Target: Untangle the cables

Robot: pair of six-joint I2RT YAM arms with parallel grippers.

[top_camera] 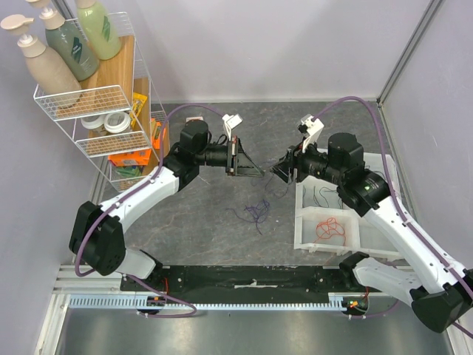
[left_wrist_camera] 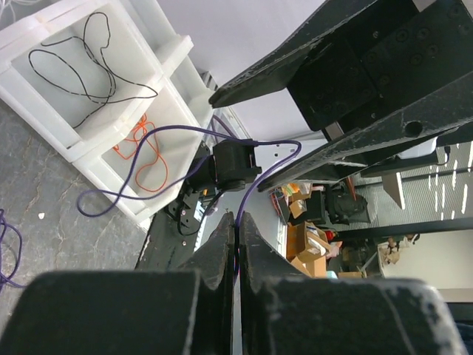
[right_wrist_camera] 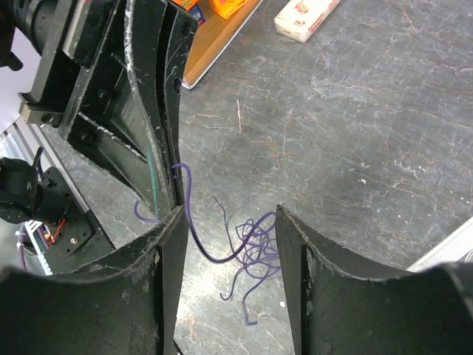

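A tangle of purple cables [top_camera: 256,212] lies on the grey table between the two arms; it also shows in the right wrist view [right_wrist_camera: 259,248]. My left gripper [top_camera: 259,172] is shut on one purple strand [left_wrist_camera: 246,198], and this strand [right_wrist_camera: 186,211] hangs from its tips in a loose loop in the air. My right gripper [top_camera: 279,170] is open and empty, facing the left gripper close by, with the held strand and the tangle seen between its fingers [right_wrist_camera: 171,237]. A black cable [top_camera: 321,194] and an orange-red cable [top_camera: 330,228] lie in separate compartments of a white tray [top_camera: 305,242].
A white wire rack [top_camera: 111,137] with bottles, tape rolls and orange packets stands at the back left. The tray [left_wrist_camera: 144,74] sits to the right of the tangle. A small white box [right_wrist_camera: 307,16] lies near the rack. Grey walls close the back and sides.
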